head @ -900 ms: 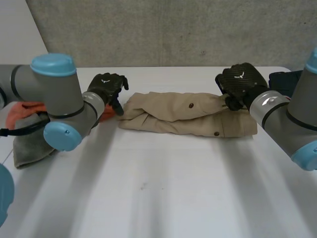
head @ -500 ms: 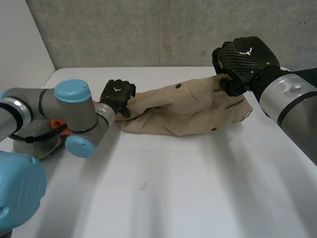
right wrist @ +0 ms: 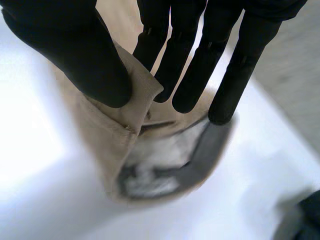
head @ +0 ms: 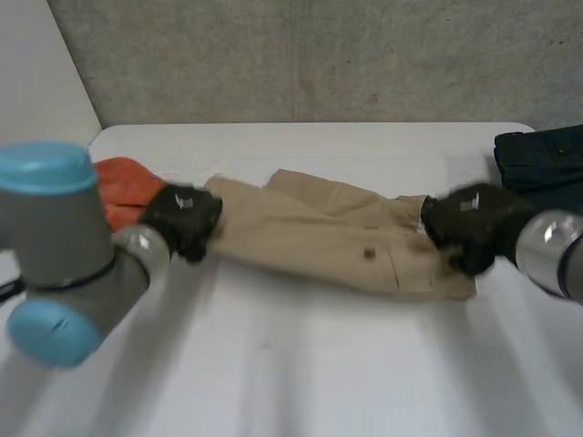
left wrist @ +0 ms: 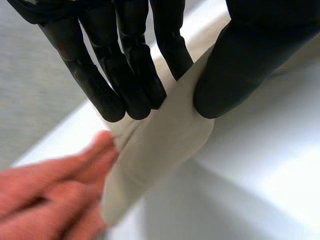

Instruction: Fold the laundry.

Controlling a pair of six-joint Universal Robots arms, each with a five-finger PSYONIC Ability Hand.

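At my far left an orange cloth (head: pixel 123 187) lies bunched on the worktop (head: pixel 291 364), touching or just beside the left end of the khaki garment (head: pixel 310 237). My left hand (head: pixel 182 218) is at that end. In its wrist view my fingers (left wrist: pixel 125 75) are pressed together on one face of the khaki cloth and the thumb on the other, so I am pinching it.

The garment stretches across the middle of the worktop between my two hands. Its long axis runs left to right, with the right end slanting a little nearer to me. That axis is what the next move turns on, I judge. Each hand has its own end and neither is nearer the middle, so together they draw the held edge across that line toward me.

My right hand (head: pixel 469 228) is at the right end, on what looks like the waistband. There the thumb and fingers (right wrist: pixel 200 65) pinch a flap of the khaki edge, and the pale lining gapes open below them. Beyond that hand a dark garment (head: pixel 542 155) sits at the worktop's far right corner, apart from the khaki one.

I cannot tell how many layers either pinch has caught, but both ends are lifted off the worktop.
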